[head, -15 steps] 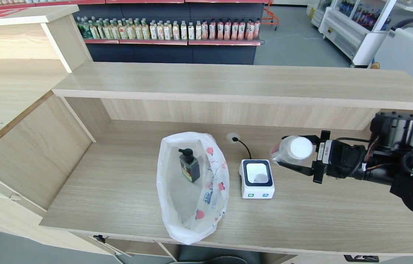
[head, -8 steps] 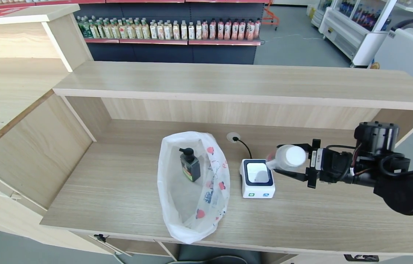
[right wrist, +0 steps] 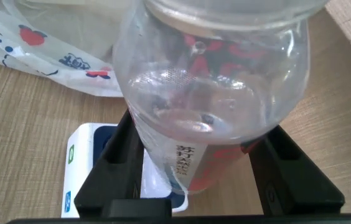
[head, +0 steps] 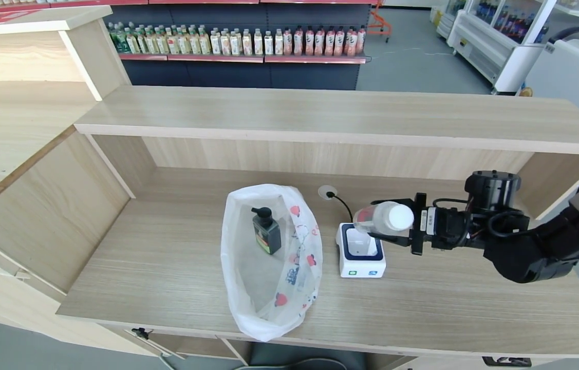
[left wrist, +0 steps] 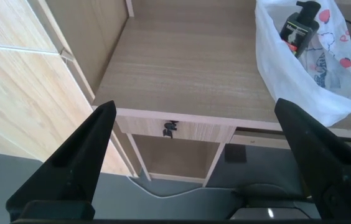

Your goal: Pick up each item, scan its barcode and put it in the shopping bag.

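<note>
My right gripper [head: 379, 221] is shut on a clear plastic bottle [head: 383, 217] with a white cap and a red label, held roughly upright just above the white barcode scanner [head: 361, 251]. In the right wrist view the bottle [right wrist: 210, 93] sits between the black fingers [right wrist: 116, 162] with the scanner [right wrist: 94, 171] below it. A white shopping bag [head: 268, 257] with red hearts lies open on the counter left of the scanner, and a dark pump bottle [head: 266, 230] rests inside it. The left wrist view has the bag [left wrist: 315, 62], the pump bottle [left wrist: 299, 28] and my left gripper [left wrist: 194, 155] open, below the counter's front edge.
The scanner's black cable [head: 341, 204] runs to a hole in the wooden counter [head: 448, 298]. A raised shelf [head: 340, 115] spans the back and a wooden side panel [head: 48, 216] closes the left. Bare counter lies right of the scanner and left of the bag.
My right arm has carried the bottle leftward, from right of the scanner to just over its window. The bag and pump bottle have stayed put.
</note>
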{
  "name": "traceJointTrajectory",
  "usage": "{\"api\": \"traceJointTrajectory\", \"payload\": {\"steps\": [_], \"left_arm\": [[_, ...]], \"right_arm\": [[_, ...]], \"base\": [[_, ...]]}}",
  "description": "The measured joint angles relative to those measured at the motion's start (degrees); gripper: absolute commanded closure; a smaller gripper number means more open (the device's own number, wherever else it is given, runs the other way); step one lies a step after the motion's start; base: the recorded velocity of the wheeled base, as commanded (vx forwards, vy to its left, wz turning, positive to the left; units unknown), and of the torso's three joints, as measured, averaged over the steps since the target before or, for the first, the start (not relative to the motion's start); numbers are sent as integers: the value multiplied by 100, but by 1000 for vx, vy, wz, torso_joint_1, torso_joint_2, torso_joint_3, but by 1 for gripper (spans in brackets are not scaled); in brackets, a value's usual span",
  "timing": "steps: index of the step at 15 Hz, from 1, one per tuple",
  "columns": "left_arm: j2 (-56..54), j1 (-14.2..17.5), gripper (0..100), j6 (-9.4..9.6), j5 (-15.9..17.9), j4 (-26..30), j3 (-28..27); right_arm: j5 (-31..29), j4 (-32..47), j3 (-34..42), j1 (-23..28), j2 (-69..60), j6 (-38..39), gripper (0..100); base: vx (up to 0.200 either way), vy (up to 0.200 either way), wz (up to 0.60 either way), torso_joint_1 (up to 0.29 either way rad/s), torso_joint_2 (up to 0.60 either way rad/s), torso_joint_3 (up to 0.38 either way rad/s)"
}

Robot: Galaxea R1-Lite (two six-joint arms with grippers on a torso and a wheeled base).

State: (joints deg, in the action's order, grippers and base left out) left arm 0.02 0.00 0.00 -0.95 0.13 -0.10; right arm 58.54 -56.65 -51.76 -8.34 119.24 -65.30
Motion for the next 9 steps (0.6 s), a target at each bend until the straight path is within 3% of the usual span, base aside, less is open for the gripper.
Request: {"api": "traceJointTrajectory", "payload": {"steps": [9], "left_arm": [[0,0,0,0,0,2,0]], "right_arm": [[63,-46,-499,-89,607,-202,100]], "base": [[0,0,0,0,0,0]]}}
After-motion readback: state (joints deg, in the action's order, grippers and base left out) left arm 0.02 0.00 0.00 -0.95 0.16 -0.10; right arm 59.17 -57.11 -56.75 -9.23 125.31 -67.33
